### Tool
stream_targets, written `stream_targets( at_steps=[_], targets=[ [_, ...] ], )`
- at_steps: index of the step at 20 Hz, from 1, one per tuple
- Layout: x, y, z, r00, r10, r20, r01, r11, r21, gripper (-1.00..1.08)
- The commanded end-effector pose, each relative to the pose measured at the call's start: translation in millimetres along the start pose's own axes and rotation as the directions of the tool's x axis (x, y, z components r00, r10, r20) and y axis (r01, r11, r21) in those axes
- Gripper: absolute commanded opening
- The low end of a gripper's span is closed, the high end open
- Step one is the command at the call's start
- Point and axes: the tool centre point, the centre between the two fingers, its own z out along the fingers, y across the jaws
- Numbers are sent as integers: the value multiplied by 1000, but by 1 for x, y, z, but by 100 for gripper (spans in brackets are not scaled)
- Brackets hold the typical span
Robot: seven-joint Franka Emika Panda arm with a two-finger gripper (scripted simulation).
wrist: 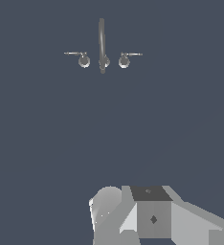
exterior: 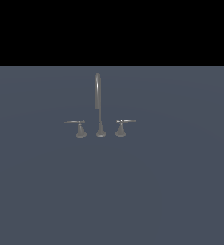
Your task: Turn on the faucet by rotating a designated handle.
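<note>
The faucet [exterior: 98, 103] is a small dull-grey set standing on the flat blue-grey surface, with a tall thin gooseneck spout in the middle. The handle [exterior: 75, 122] is the thin lever on a cone base toward the exterior view's left, lying level and pointing outward. A mirror-image lever [exterior: 125, 121] sits on the other side. The wrist view looks down on the faucet [wrist: 102, 45] and the handle [wrist: 76, 54] from far off. Only grey blocky parts of my gripper [wrist: 152, 215] show there, well apart from the faucet, and its fingertips are hidden. The arm is absent from the exterior view.
The blue-grey surface [exterior: 112, 191] spreads evenly around the faucet on every side. Above its far edge the exterior view is black. Nothing else stands on the surface.
</note>
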Motion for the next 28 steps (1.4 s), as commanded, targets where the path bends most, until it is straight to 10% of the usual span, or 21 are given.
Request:
stream_targets(
  at_steps=[1,28],
  targets=[
    [0,0,0,1000,0,0,0,1000,0,-100],
    [48,-15,13,991,134,27,-136,986,91,-100]
  ],
)
